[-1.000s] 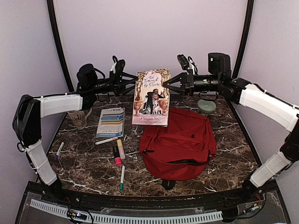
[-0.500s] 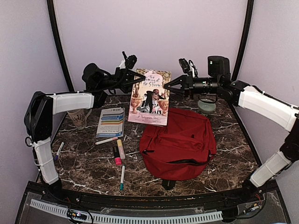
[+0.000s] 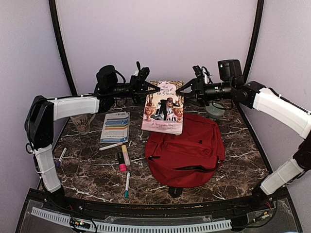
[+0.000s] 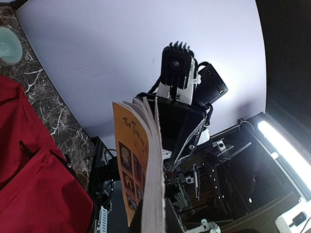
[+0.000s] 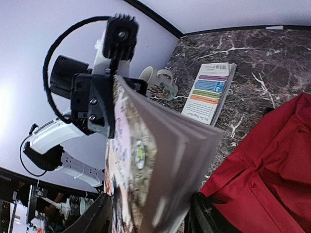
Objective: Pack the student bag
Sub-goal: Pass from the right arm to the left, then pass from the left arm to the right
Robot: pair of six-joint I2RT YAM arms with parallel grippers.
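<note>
The student bag (image 3: 187, 150) is a red backpack lying flat at the right middle of the table, and it also shows in the wrist views (image 4: 29, 184) (image 5: 265, 170). A paperback book (image 3: 164, 107) hangs upright in the air above the bag's far left edge. My left gripper (image 3: 153, 90) is shut on the book's left edge, with the page block (image 4: 154, 194) pinched between its jaws. My right gripper (image 3: 182, 90) is at the book's right edge, its jaws apart, with the fanned pages (image 5: 160, 160) between its fingers (image 5: 201, 213).
A blue-and-white booklet (image 3: 115, 127) and a mug (image 3: 81, 123) sit at the left. Several markers and pens (image 3: 122, 158) lie in front of the booklet, with one more pen (image 3: 61, 155) at the far left. A green bowl (image 3: 215, 110) stands behind the bag.
The left gripper has closed on the book's left edge and the right gripper has opened its jaws. Both arms and the book have shifted a little to the right.
</note>
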